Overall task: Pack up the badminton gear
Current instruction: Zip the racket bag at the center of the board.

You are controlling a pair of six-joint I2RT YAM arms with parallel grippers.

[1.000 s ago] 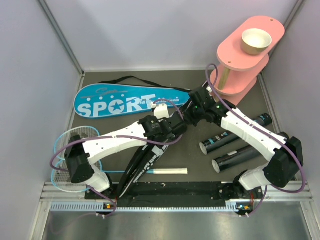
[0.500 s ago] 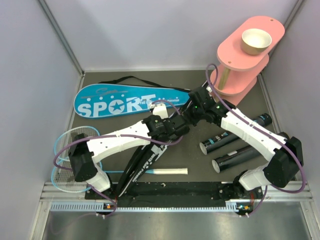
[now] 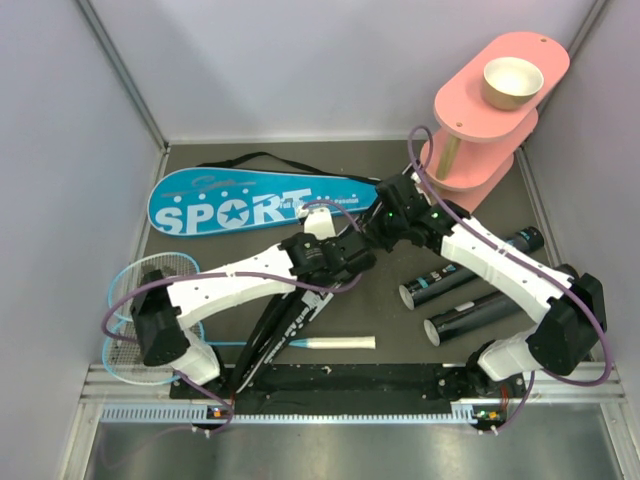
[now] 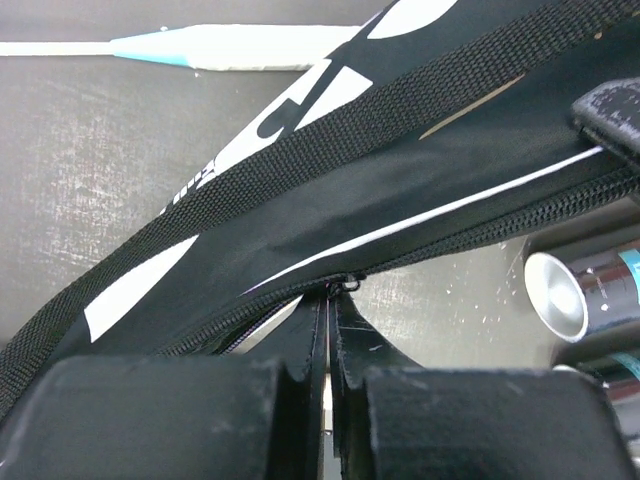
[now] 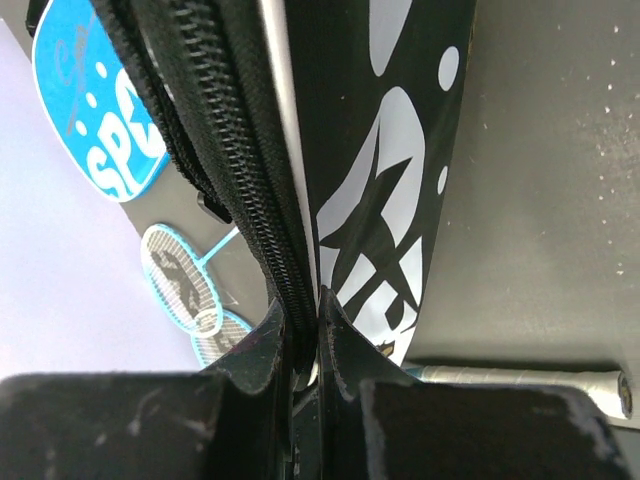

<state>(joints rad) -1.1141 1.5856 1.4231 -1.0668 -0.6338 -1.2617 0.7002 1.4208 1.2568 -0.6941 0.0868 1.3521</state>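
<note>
Left hand (image 4: pixel 328 300) and right hand (image 5: pixel 305 312) pinch the black bag (image 4: pixel 400 190); tubes (image 3: pixel 445 281) lie just beside.

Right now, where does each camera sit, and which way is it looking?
Top external: fixed above and behind, looking down at the table; both arms show, left gripper and right gripper meeting at the black racket bag.
Left wrist: on the left arm, looking past its shut fingers along that bag.
Right wrist: on the right arm, looking past its fingers pinching the bag's zipper edge.
Shared: both wrist views show the white racket handle.
</note>
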